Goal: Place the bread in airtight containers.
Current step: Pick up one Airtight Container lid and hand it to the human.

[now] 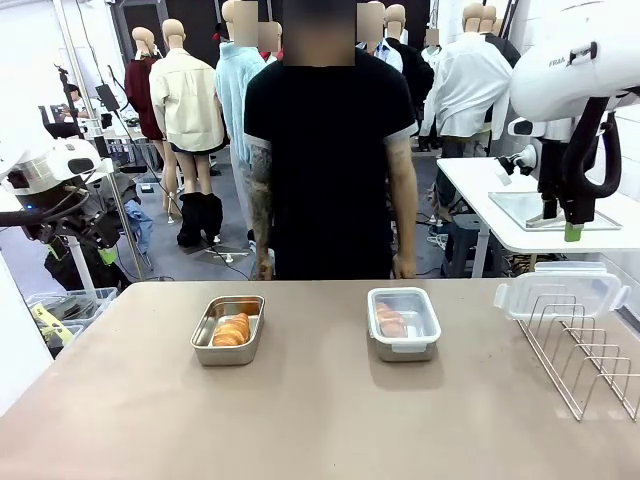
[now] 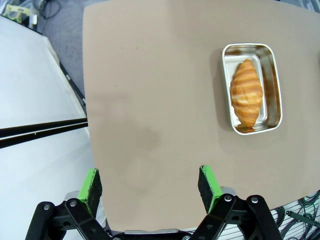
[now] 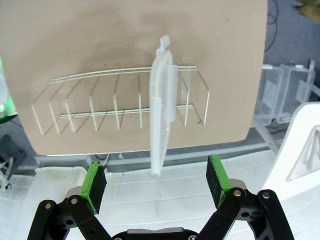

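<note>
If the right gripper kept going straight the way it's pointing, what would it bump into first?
Probably the clear lid standing on edge in the wire rack. It sits between the open right gripper fingers' line of travel, though depth is hard to judge; slightly off, it might pass the table edge instead.

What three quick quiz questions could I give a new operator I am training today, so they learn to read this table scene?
1. True or false: the left container has its lid on.
2. Multiple choice: where is the spare clear lid? A) flat on the table B) standing in the wire rack C) in the left hand
3. Fill in: the right container is covered by a clear ____.

Key:
1. False; it is open, with a croissant roll lying inside.
2. B
3. Lid; a second roll shows through it. Both the left hand and the right hand are open.
</note>
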Motion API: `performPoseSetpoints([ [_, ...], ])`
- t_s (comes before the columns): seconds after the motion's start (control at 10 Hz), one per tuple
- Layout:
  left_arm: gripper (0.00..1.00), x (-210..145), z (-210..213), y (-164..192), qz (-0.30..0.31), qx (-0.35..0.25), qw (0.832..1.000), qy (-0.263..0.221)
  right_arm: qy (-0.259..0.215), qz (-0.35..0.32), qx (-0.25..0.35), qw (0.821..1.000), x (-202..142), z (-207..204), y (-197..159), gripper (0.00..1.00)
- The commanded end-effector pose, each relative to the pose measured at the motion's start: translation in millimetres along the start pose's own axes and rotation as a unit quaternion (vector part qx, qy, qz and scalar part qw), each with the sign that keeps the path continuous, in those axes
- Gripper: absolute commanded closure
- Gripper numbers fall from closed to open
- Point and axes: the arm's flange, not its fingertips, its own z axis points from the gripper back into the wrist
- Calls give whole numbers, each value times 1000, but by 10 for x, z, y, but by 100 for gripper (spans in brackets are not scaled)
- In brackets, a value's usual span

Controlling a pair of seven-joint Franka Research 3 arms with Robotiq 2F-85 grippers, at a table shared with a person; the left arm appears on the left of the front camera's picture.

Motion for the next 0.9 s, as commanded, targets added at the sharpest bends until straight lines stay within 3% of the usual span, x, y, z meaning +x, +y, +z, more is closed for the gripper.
performPoseSetpoints([
  [0.0, 0, 5, 2, 14, 2, -1, 1000, -5, -11, 14, -14, 1000, -104, -206, -185, 0],
  [0.2, 0, 5, 2, 14, 2, -1, 1000, -5, -18, -15, 7, 1000, -184, -465, -322, 0],
  [0.4, 0, 5, 2, 14, 2, -1, 1000, -5, -15, 0, 2, 1000, -198, -668, -360, 0],
  [0.5, 0, 5, 2, 14, 2, -1, 1000, -5, -47, 14, 18, 999, -195, -730, -370, 0],
  [0.8, 0, 5, 2, 14, 2, -1, 1000, -5, -42, 2, 24, 999, -216, -839, -326, 0],
])
